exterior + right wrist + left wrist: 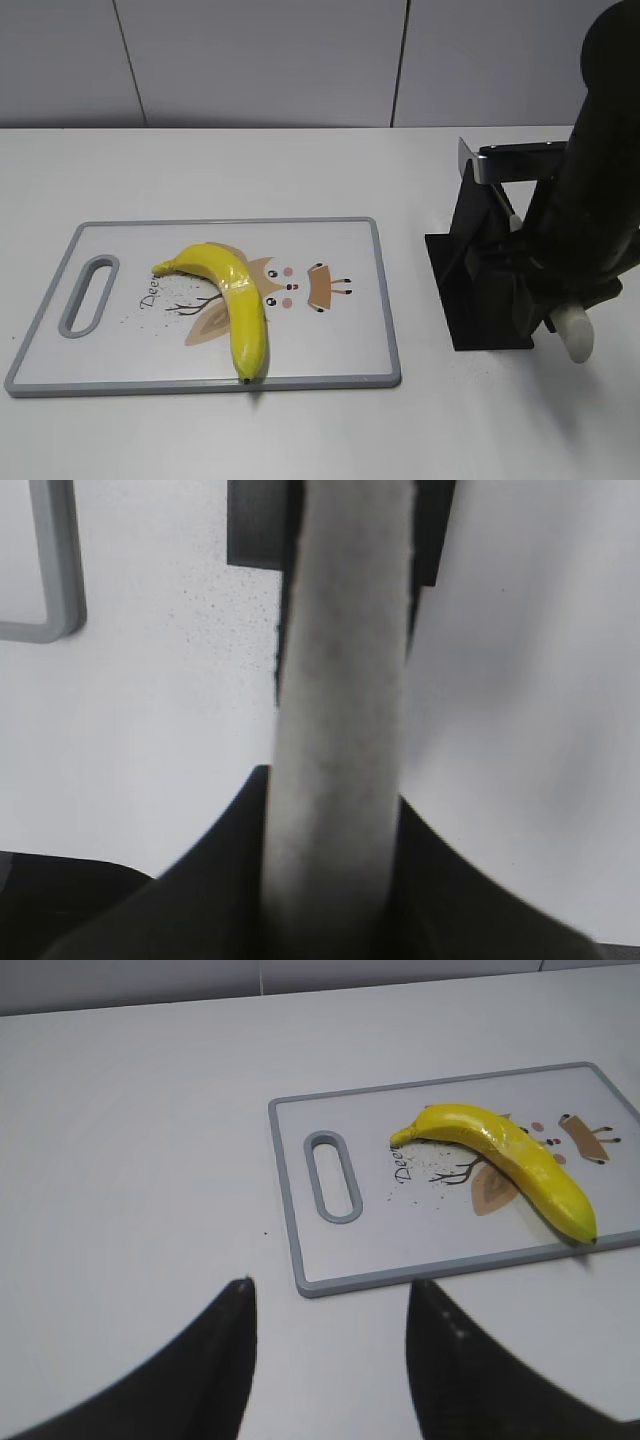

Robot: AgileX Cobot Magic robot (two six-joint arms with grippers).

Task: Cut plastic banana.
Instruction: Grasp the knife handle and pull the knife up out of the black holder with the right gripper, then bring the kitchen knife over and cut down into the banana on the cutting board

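You are working at a lab-style test bench, not a kitchen. The desk [250, 430] is a plain white surface backed by bare grey wall panels [260, 60] with dark seams. Your only furnishings are a cartoon-printed cutting board [330, 350], a toy banana [240, 300] and a black knife stand [480, 290]. Everything is a prop, laid out for a robot arm [600, 180].

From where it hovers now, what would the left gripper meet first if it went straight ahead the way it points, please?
Probably the bare white table: the open left gripper points past the cutting board's handle end. Depth is uncertain.
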